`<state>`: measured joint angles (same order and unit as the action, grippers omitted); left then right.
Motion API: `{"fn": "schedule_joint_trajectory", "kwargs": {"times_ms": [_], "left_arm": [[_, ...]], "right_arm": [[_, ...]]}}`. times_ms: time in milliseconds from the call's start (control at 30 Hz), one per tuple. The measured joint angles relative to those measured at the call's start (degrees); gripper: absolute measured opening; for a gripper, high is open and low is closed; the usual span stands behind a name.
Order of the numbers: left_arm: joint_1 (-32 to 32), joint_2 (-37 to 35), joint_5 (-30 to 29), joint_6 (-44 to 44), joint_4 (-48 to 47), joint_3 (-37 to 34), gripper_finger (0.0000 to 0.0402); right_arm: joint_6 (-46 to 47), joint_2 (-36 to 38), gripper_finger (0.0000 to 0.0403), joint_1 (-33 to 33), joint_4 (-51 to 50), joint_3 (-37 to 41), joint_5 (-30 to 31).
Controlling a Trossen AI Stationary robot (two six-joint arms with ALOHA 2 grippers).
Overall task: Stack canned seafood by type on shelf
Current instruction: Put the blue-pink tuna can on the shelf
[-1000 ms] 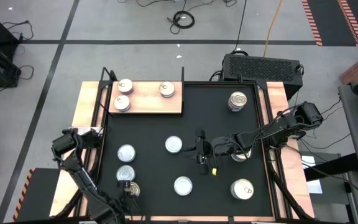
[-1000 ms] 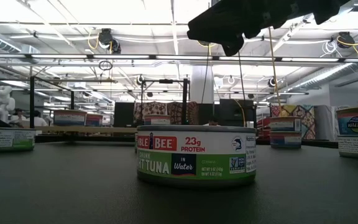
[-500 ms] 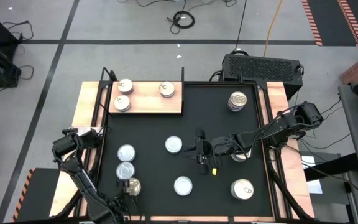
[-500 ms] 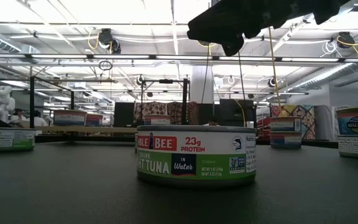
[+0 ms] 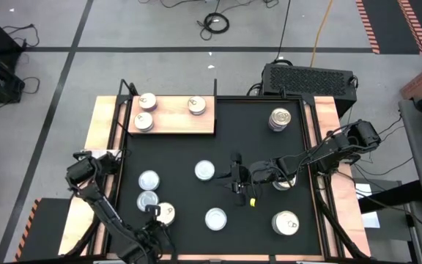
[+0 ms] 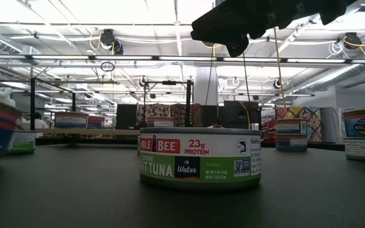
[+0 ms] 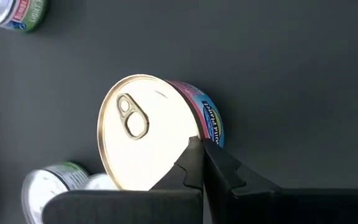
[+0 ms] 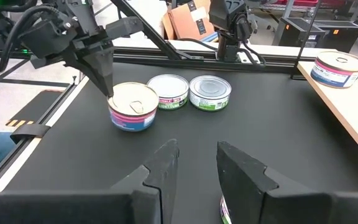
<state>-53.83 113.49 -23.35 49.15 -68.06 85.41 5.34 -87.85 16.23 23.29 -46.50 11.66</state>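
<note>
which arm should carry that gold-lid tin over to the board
The left. Its gripper is already shut on the gold-lid tin, on the shelf's side. The right gripper hangs open mid-mat.

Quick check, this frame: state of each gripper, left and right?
Left gripper: shut on the gold-lid tin, near the mat's front edge.
Right gripper: open, empty, hovering mid-mat.

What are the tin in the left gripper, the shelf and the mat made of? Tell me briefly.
Tin held by the left gripper: looks like metal, with a glossy gold-cream pull-tab lid and a printed, paper-like label. Shelf: apparently light wood, with visible grain and a matt finish. Mat: black and dull, likely rubber or fabric; cannot tell which.
</note>
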Motion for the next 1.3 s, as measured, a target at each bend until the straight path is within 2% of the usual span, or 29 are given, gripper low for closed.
{"fn": "schedule_joint_trajectory", "kwargs": {"times_ms": [333, 867, 1000, 1200, 1300], "left_arm": [[5.3, -0.1, -7.5, -7.7, -1.9, 0.0, 0.0], [14.8, -0.5, -8.6, -20.8, 5.2, -8.0, 0.0], [17.2, -2.7, -8.6, -25.4, 11.2, -10.5, 0.0], [20.9, -7.1, -8.4, -28.7, 15.1, -14.2, 0.0], [22.2, -8.0, -6.2, -30.1, 15.4, -15.4, 0.0009]], "right_arm": [[0.0, 0.0, 0.0105, 0.0, 0.0, 0.0, 0.0], [0.0, 0.0, 0.0105, 0.0, -0.1, 0.0, 0.0], [0.0, 0.0, 0.0105, 0.0, -0.1, 0.0, 0.0], [0.0, 0.0, 0.0105, 0.0, -0.7, 0.0, 0.0], [0.0, 0.0, 0.0105, 0.0, -1.1, 0.0, 0.0]]}}
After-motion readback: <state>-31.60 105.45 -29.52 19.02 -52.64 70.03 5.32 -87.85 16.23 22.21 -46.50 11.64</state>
